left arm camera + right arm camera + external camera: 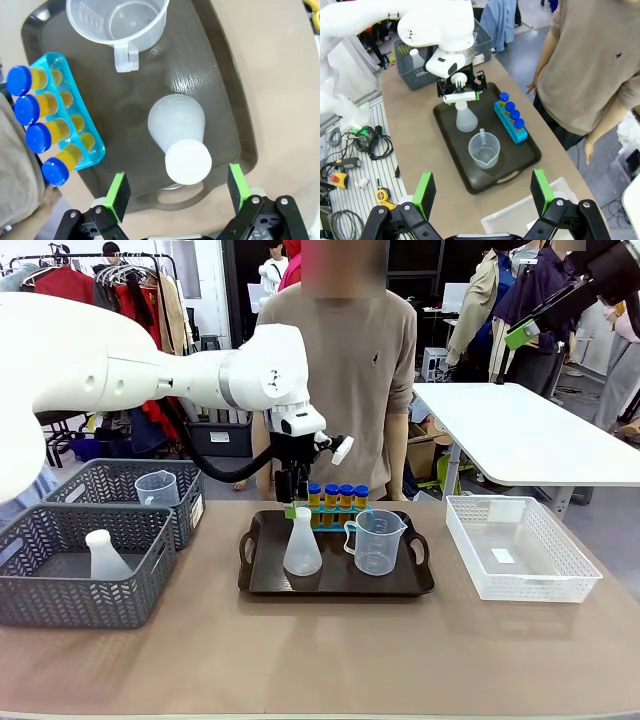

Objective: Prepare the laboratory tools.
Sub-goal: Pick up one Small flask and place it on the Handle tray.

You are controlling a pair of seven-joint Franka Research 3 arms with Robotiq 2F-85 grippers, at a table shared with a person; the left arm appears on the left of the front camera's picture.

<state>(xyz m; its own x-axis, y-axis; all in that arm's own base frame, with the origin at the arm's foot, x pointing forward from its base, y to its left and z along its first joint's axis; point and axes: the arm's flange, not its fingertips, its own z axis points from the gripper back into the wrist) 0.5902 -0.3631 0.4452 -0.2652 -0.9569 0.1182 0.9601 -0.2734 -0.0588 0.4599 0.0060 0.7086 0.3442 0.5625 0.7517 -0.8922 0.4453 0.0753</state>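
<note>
flask, beaker, four tubes on tray; left claw open above flask; right claw open.

The left arm was glossy white with rounded joints and a grey ring, a black cable looping beneath it. Its black left gripper wore green pads. The person wore a beige sweater with a small chest logo.
</note>
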